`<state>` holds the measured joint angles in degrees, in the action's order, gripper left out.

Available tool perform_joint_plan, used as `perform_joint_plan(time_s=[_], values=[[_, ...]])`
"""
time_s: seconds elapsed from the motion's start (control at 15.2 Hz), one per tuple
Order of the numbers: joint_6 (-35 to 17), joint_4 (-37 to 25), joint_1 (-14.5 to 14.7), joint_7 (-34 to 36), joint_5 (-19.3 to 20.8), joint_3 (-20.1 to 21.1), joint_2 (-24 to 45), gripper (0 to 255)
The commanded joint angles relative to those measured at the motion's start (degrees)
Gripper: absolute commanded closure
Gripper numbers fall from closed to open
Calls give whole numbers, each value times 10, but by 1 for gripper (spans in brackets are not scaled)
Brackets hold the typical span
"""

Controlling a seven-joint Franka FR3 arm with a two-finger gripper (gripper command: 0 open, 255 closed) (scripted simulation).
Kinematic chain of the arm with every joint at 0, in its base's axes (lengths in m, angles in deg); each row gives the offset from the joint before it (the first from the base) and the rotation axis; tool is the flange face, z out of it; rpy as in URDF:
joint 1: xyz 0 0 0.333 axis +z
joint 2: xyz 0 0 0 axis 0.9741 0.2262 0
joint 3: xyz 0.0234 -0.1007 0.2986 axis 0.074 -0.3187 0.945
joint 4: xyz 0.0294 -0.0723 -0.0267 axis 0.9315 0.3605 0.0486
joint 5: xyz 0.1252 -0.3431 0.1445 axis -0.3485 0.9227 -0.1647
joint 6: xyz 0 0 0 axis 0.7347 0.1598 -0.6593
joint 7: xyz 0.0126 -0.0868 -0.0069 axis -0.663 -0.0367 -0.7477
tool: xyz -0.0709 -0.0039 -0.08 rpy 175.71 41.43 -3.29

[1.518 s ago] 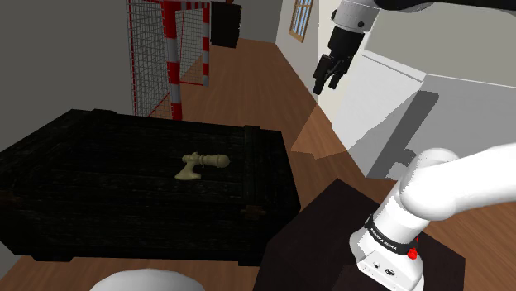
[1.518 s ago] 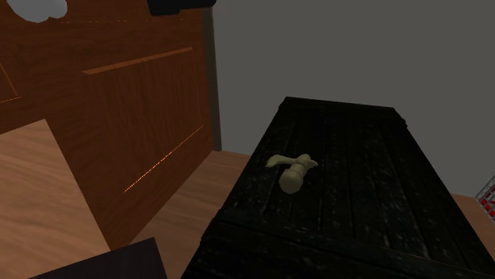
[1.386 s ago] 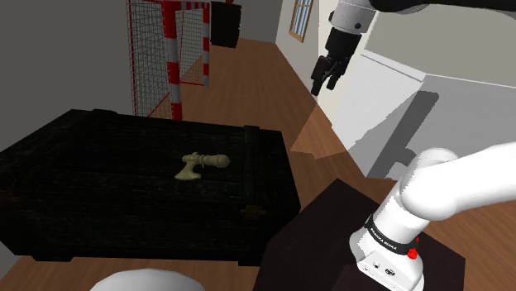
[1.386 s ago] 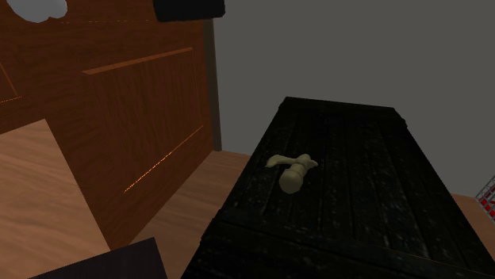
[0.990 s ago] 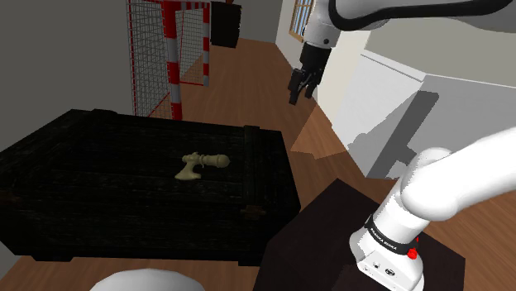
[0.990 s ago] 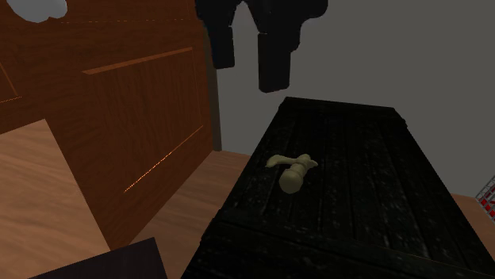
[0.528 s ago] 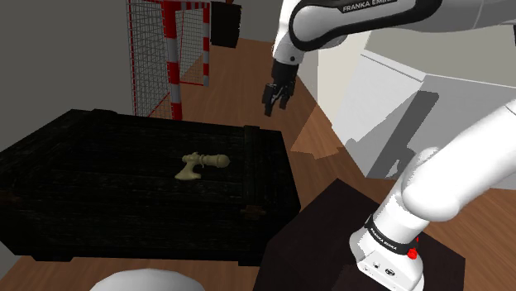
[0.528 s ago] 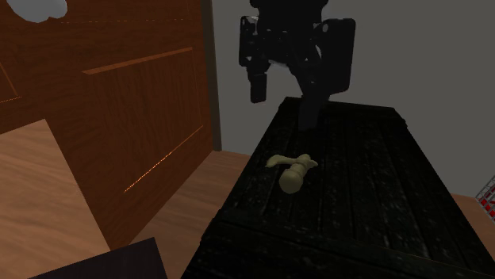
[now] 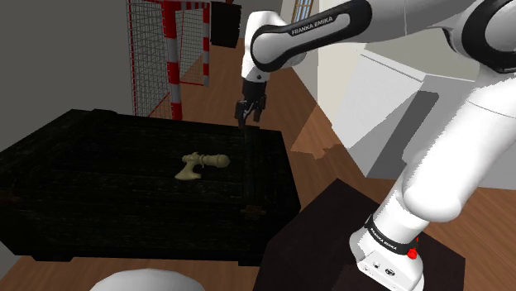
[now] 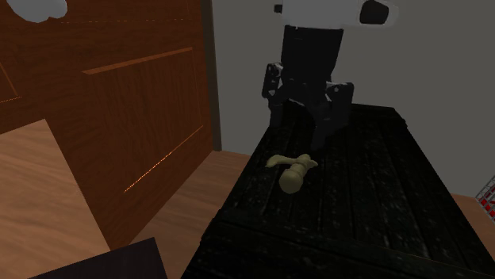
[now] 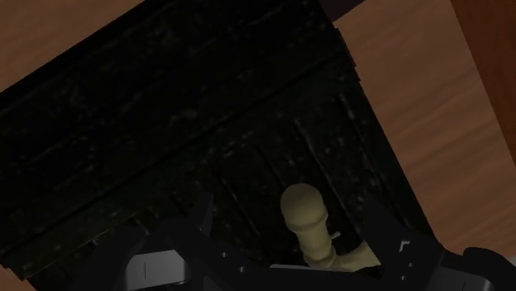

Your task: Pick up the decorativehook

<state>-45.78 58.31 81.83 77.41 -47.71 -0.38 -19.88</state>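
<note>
With the black gripper (image 9: pixel 247 121) spread wide above the dark wooden chest (image 9: pixel 91 178), I'd centre over the cream knobbed hook (image 9: pixel 198 164) lying on its lid, then descend straddling its shank.

A long black chest (image 9: pixel 99 178) of dark planks stands on a brown wooden floor (image 9: pixel 285 107), with a red-and-white goal frame (image 9: pixel 174 62) hung with netting behind it, a brown panelled wall (image 10: pixel 119 119) beside it and a grey wall (image 10: pixel 444 63) at its end.
</note>
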Motion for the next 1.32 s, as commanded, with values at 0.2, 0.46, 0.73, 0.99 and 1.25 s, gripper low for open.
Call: perform_joint_plan(time_s=[0.2,0.46,0.73,0.99,1.25], values=[[-20,-76,12,-6,6,10,113,0],[-24,-148,24,-8,14,17,203,0],[-17,-232,40,-11,22,23,294,0],[-13,-288,51,-13,28,25,354,0],[-35,-283,52,-14,30,23,371,0]])
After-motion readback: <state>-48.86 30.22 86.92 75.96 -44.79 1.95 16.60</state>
